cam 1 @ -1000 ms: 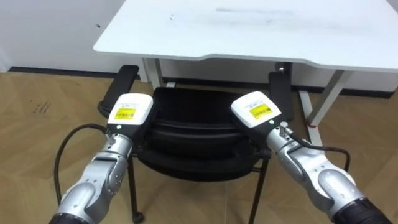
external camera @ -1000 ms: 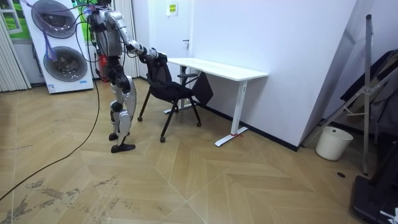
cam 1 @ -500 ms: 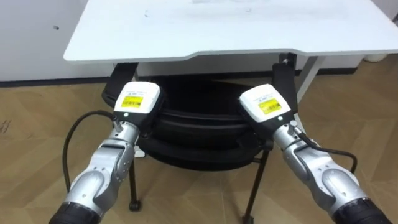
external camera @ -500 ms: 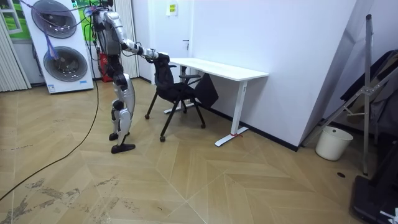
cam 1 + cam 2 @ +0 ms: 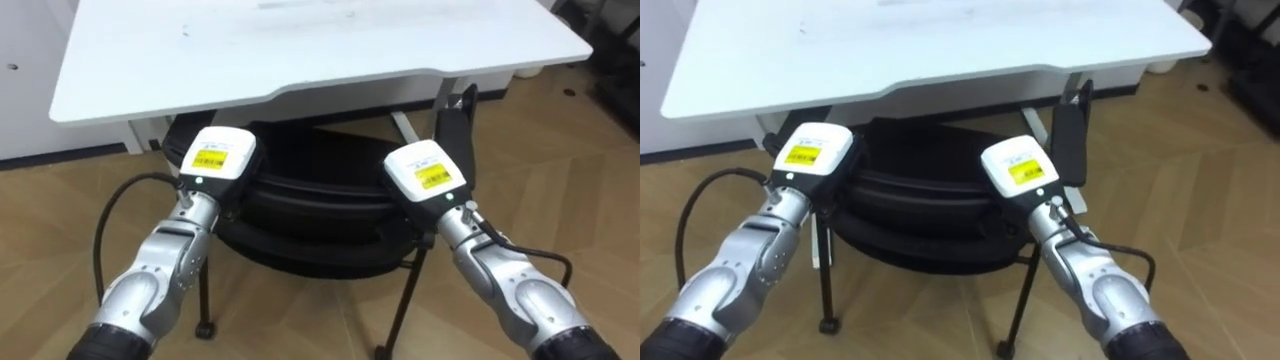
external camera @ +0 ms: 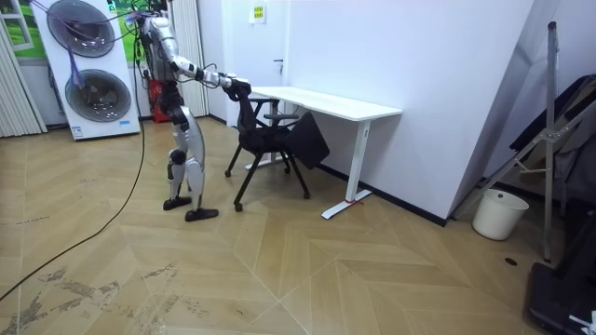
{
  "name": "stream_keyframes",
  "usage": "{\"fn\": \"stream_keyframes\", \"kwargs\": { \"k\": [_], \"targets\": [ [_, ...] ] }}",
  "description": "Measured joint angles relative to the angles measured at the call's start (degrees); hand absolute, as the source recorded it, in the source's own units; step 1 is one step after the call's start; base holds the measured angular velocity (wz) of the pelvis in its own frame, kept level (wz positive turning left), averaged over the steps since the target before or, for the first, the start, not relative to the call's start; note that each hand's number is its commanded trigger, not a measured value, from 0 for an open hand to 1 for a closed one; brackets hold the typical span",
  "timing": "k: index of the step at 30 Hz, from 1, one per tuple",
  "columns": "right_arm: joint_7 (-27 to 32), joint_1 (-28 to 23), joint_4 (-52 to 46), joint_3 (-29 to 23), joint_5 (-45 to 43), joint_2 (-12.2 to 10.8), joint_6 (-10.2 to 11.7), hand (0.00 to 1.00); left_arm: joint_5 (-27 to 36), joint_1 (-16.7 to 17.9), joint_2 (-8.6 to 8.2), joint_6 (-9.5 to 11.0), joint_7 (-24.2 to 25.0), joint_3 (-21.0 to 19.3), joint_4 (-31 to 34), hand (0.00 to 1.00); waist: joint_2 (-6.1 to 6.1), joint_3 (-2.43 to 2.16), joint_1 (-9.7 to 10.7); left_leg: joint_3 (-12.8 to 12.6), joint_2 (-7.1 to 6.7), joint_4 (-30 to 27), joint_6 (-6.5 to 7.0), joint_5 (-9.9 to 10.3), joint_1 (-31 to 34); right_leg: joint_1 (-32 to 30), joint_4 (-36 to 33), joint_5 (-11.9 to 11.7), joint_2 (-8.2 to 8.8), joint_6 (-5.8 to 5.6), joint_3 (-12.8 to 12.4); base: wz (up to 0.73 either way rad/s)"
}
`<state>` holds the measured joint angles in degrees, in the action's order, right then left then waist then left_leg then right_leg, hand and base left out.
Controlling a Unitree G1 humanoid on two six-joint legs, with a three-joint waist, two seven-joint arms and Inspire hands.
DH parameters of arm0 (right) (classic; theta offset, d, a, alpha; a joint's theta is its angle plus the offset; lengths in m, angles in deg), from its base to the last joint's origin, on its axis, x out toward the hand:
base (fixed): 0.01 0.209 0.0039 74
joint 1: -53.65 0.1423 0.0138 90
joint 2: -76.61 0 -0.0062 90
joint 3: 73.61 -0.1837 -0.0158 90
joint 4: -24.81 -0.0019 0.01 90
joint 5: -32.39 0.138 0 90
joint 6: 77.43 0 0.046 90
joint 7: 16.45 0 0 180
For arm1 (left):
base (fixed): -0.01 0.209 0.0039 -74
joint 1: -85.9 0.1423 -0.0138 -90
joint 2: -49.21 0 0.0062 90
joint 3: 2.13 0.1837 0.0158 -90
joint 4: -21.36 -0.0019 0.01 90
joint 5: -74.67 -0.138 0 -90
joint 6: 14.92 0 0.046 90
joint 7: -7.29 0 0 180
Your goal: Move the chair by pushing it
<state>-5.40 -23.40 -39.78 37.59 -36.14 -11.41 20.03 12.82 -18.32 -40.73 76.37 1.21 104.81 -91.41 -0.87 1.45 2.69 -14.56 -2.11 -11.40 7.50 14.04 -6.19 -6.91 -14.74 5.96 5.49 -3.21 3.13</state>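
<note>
Robot's standing right behind the black chair [image 5: 315,205], both arms stretched out straight to the backrest. The left hand [image 5: 215,160] sits on the top edge of the back near its left end, and the right hand [image 5: 425,172] is on the same edge near the right end. You get the backs of both hands facing up at the camera. The fingers go over the far side of the backrest and are hidden there, so I can't tell if either hand is curled round the edge or just pressing flat against it.

The chair itself is on the wood floor [image 5: 560,190], pointed at the white surface [image 5: 300,50]. The backrest is just short of the surface's near edge, and the seat part looks tucked in underneath it. The right armrest [image 5: 455,125] pokes up just beside the right hand, close under the surface's edge. A thin chair leg [image 5: 400,310] runs down below the right wrist.

In the room view the robot is on the left, one foot ahead of the other, leaning its arms into the chair at the end of the surface. There are stacked washers [image 6: 79,70] behind it and a white bin [image 6: 491,214] well off toward the room view's right, by the wall.
</note>
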Motion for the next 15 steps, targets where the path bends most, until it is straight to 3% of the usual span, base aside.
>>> {"fn": "stream_keyframes", "kwargs": {
  "k": [1,2,4,9,12,15],
  "targets": [
    [-0.27,-0.28,-0.02,0.01,0.30,0.25,0.33,1.00,0.01,0.00,-0.13,0.27,0.00,0.11,-0.44,1.00,-0.16,-0.11,0.47,0.84,0.00,-0.03,-0.28,0.15,-0.55,0.01,1.74,-3.38,-0.75,0.38,-1.02,0.40],
    [-0.73,-0.63,-0.35,0.01,0.73,0.65,0.59,1.00,0.04,0.01,-0.21,0.50,-0.15,0.16,-0.84,1.00,-0.27,-0.35,0.86,1.68,-0.01,-0.13,-0.65,0.46,-0.56,0.12,2.52,-6.38,-1.36,-0.67,-1.74,0.35],
    [-1.87,-0.62,-1.14,0.03,0.86,1.04,0.78,1.00,0.20,-0.02,-0.36,0.79,-0.86,0.17,-1.35,1.00,0.15,-0.73,1.02,2.48,0.54,-0.35,-1.09,0.63,-0.57,1.54,4.02,-6.65,-2.25,-0.40,-1.54,0.18],
    [-4.30,-0.60,-2.05,0.04,1.24,1.27,1.33,1.00,0.19,-0.01,0.00,1.34,-2.12,0.15,-1.91,1.00,0.11,-0.75,0.34,2.95,2.50,-1.59,-3.10,1.82,-1.20,2.95,3.87,-5.28,-3.78,1.03,0.09,0.05],
    [-5.53,-0.80,-2.13,0.06,1.82,1.26,2.04,1.00,0.41,0.04,0.39,1.89,-2.07,0.16,-2.05,1.00,-0.51,-0.41,1.18,4.56,4.22,-5.00,-5.04,3.00,-0.52,5.10,3.73,-3.83,-4.54,2.12,2.75,0.39],
    [-5.98,-1.32,-2.15,0.05,2.64,1.65,2.45,1.00,0.37,0.19,0.51,2.55,-2.05,0.28,-2.13,1.00,-1.34,-0.21,1.86,5.20,5.38,-7.39,-6.01,3.60,-0.29,5.82,1.19,-0.60,-4.63,3.14,4.99,0.40]
  ]
}}
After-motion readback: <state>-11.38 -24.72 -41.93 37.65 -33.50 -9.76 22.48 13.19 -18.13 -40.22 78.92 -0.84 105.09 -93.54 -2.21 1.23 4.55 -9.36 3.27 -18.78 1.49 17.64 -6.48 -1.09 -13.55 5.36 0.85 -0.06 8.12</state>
